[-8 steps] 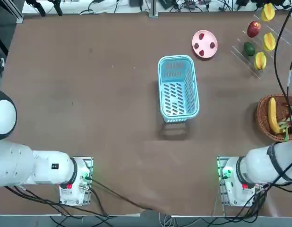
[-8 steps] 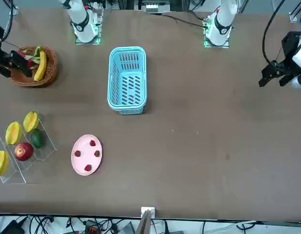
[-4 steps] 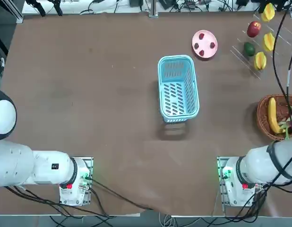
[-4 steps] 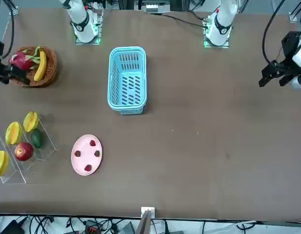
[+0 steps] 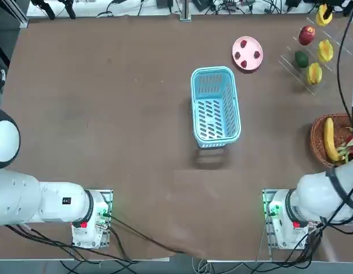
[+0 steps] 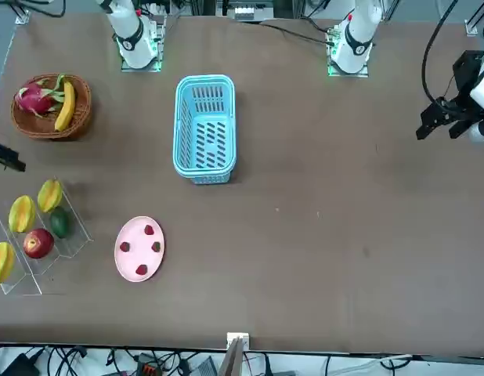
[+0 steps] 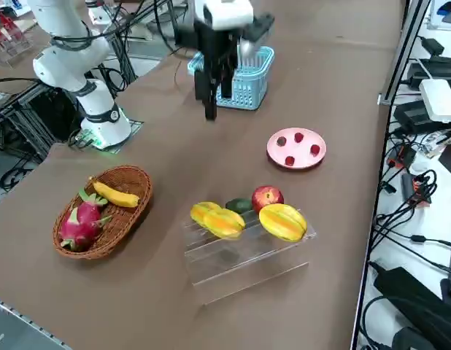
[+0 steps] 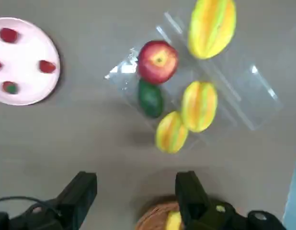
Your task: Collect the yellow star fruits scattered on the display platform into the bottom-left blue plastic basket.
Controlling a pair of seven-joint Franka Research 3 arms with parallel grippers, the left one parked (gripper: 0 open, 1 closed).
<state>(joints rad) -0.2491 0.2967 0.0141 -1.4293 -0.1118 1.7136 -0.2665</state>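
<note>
The right tool [image 8: 133, 201] hangs in the air with its two fingers wide apart and nothing between them. It is on the way to the rack [image 7: 247, 251], so this looks like the reach for the first fruit.

All three star fruits [image 8: 199, 105] lie on the clear rack, next to a red apple [image 8: 158, 61] and a small green fruit [image 8: 150, 98]. The blue basket [image 5: 215, 106] sits in the middle of the bench [image 5: 108, 114], well apart from the rack, and it has nothing in it.

Next, the tool should come down over one star fruit, line its fingers up on both sides, and close softly. The fruits lie close together, so it must not bump the others.

The wrist view looks down on the rack from above and shows both open fingers. The side view shows the tool [image 7: 214, 98] high above the bench, near the basket. The top view shows only a dark bit of the tool at its top edge. The front view shows only a dark bit at its left edge.
</note>
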